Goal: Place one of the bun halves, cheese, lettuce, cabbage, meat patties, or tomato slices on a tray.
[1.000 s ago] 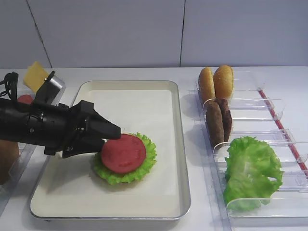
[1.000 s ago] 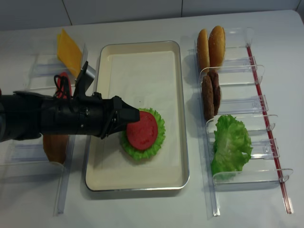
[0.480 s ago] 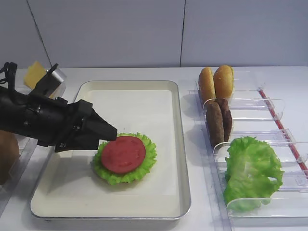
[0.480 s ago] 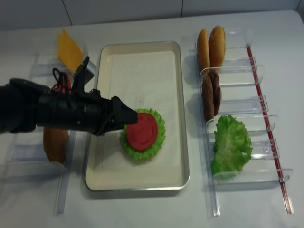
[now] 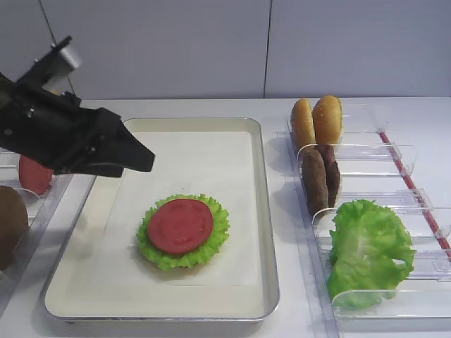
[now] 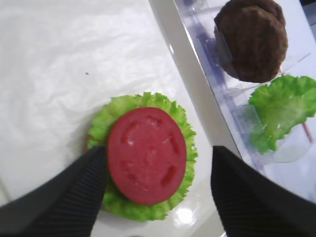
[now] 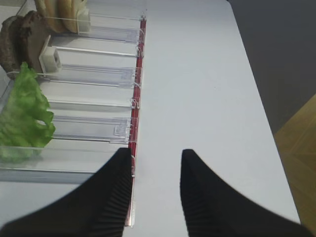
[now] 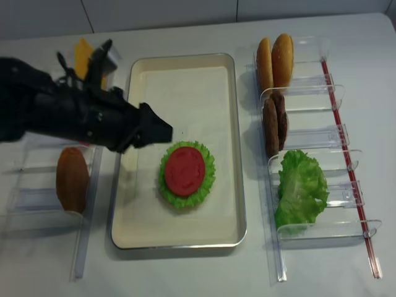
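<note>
One tomato slice (image 5: 180,225) lies flat on a ruffled green leaf (image 5: 211,243) in the front half of the tray (image 5: 264,211), resting on the white paper lining. The left gripper (image 6: 157,195) hovers above it, off to the left, jaws spread wide on either side of the slice in the wrist view, gripping nothing and touching nothing. A second red disc (image 5: 34,174) stands in the clear bin at the left edge. On the right of the tabletop (image 5: 423,113), the bun halves (image 5: 317,121) stand upright in the far bin, the meat patties (image 5: 320,176) in the next, and loose lettuce (image 5: 368,250) nearest. The right gripper (image 7: 155,170) hovers high beside those bins, jaws drawn in and empty. The cheese (image 8: 82,52) peeks out behind the left arm.
</note>
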`<control>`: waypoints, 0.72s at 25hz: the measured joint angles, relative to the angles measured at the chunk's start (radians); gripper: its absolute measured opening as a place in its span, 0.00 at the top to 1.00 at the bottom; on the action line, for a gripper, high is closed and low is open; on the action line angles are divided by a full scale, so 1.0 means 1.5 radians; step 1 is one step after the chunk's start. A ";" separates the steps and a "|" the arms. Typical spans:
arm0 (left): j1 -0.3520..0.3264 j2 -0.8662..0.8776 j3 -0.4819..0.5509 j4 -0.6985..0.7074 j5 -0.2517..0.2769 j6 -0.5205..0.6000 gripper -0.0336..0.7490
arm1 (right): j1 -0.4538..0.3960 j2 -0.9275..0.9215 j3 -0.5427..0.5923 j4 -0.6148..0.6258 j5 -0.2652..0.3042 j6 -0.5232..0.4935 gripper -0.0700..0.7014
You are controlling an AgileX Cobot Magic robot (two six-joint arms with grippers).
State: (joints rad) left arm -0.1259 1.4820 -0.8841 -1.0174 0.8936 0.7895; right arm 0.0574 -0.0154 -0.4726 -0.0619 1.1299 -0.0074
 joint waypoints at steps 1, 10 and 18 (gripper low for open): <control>0.000 -0.018 -0.009 0.033 -0.007 -0.025 0.41 | 0.000 0.000 0.000 0.000 0.000 0.000 0.55; 0.000 -0.195 -0.035 0.532 -0.018 -0.317 0.41 | 0.000 0.000 0.000 0.000 0.000 0.000 0.55; 0.000 -0.350 -0.035 0.742 0.030 -0.445 0.41 | 0.000 0.000 0.000 0.000 0.000 0.000 0.55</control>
State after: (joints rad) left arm -0.1259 0.9575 -0.9371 0.0958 0.9387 0.1213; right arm 0.0574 -0.0154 -0.4726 -0.0619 1.1299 -0.0074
